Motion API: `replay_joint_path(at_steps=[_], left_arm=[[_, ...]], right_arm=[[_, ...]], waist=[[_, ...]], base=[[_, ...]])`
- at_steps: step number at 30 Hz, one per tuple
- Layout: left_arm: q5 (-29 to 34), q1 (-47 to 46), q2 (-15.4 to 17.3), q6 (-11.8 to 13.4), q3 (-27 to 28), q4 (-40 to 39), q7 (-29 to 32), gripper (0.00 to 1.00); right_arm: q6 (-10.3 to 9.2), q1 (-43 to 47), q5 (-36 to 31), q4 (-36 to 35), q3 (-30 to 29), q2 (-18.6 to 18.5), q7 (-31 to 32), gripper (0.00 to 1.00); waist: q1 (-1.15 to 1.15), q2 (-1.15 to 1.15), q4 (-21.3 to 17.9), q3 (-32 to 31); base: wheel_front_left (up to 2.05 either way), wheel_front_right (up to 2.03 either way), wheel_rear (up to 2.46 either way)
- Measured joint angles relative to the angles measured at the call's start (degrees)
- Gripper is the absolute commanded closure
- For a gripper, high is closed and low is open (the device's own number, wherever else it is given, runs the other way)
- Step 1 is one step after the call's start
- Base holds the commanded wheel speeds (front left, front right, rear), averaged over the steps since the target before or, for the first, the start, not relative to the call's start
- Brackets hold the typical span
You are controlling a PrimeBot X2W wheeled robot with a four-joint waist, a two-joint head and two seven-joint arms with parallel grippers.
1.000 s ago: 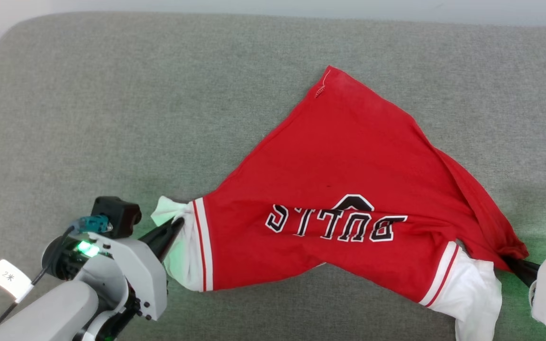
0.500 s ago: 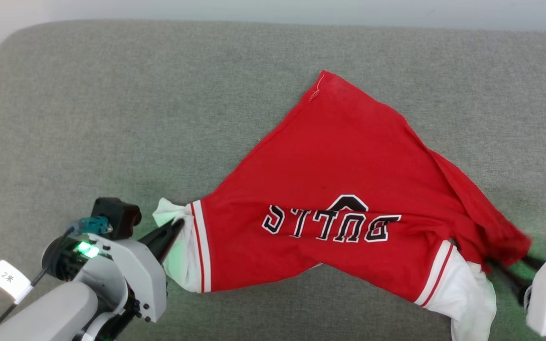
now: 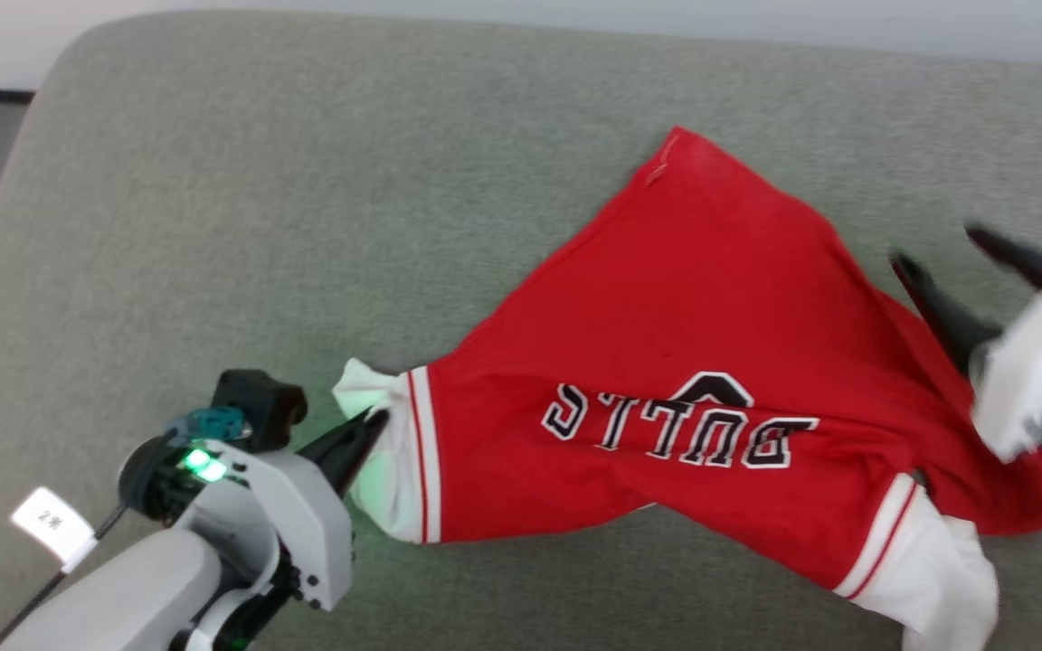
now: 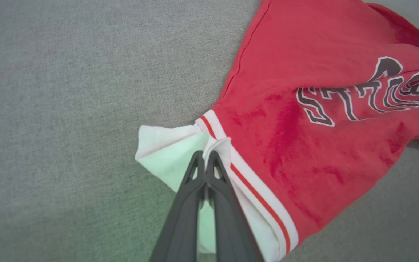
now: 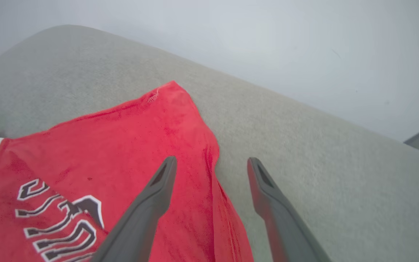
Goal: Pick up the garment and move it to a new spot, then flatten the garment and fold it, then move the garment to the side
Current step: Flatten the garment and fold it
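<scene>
Garment (image 3: 693, 344), sleeve (image 4: 166, 153) tight in left gripper (image 4: 206, 157); right gripper (image 5: 212, 163) blurred, fingers wide; other sleeve (image 3: 928, 579) cropped.

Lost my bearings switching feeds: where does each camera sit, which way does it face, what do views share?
Head view: on the head, looking forward and down at the garment on the grey cushion; left tool lower left, right tool blurred at right.
Left wrist view: on the left wrist, looking along its shut fingers pinching the white sleeve.
Right wrist view: on the right wrist, looking along its open fingers over the garment's edge toward the pale wall.
Shared: all three show the BULLS lettering.
</scene>
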Motion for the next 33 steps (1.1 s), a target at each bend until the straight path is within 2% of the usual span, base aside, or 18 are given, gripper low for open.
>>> replay_joint_path(at_steps=[6, 13, 21, 29, 30, 31, 33], left_arm=[[1.10, -2.18, -2.60, -1.18, -0.85, 0.62, -0.18, 1.00], [2.47, -5.72, -6.47, -3.50, -2.03, 2.87, -0.24, 1.00], [2.83, -8.08, -10.23, -5.87, -2.85, 6.55, -1.45, 1.00], [2.86, -9.40, -12.76, -7.83, -3.39, 9.89, -2.57, 1.00], [2.86, -9.50, -12.95, -7.89, -3.44, 10.24, -2.60, 1.00], [2.85, -9.54, -13.07, -8.13, -3.44, 10.51, -2.71, 1.00], [2.79, -9.58, -13.16, -8.32, -3.45, 11.10, -2.82, 1.00]], right_arm=[[0.00, -15.94, 0.20, 14.44, 11.37, -1.33, -8.08, 0.00], [0.00, -31.80, 3.58, 33.98, 24.99, -2.05, -12.21, 0.00], [0.00, -42.76, 8.94, 49.96, 38.21, -1.87, -10.14, 0.00], [-0.01, -48.85, 14.82, 56.29, 48.83, -2.83, -6.22, 0.00], [-0.01, -49.59, 16.00, 56.83, 49.74, -2.90, -4.90, 0.59], [-0.03, -50.24, 17.29, 57.14, 50.66, -2.90, -3.56, 1.00], [-0.03, -51.78, 19.16, 57.45, 52.31, -3.02, -1.05, 1.00]], waist=[[0.00, 0.00, 2.80, 1.74], [0.00, 0.00, 6.93, 4.07], [0.00, 0.00, 11.77, 6.75], [0.00, 0.00, 15.50, 8.81], [0.00, 0.00, 15.79, 9.01], [0.00, 0.00, 15.99, 9.20], [0.00, 0.00, 16.14, 9.45]], base=[[0.00, 0.00, 0.00], [0.00, 0.00, 0.00], [0.00, 0.00, 0.00], [0.00, 0.00, 0.00], [0.00, 0.00, 0.00], [0.00, 0.00, 0.00], [0.00, 0.00, 0.00]])
